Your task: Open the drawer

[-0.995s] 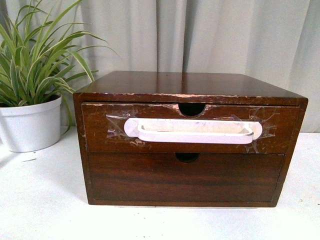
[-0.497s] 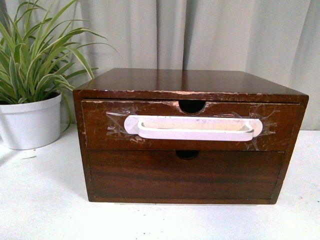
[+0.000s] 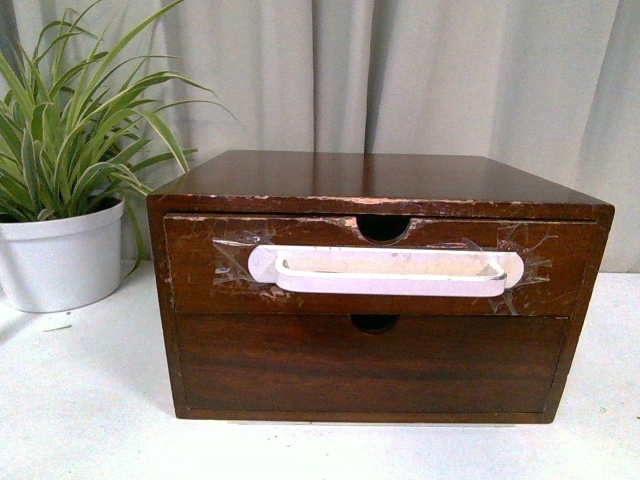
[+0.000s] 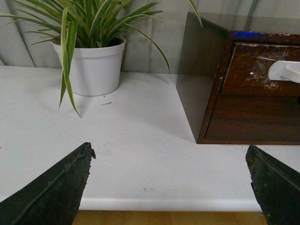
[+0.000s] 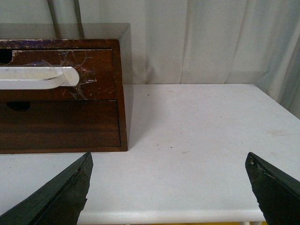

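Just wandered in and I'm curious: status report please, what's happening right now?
Open and empty: left hand, right hand. The drawer shut, white handle untouched. Nothing in front of it; potted plant stands left of chest.

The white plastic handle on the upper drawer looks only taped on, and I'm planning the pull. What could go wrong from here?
The long white plastic handle is held to the dark brown wooden drawer only by wrinkled clear tape; a hard pull may peel it off.
The small dark wooden cabinet seems unfastened on the white table, so it may slide forward instead of the drawer opening.
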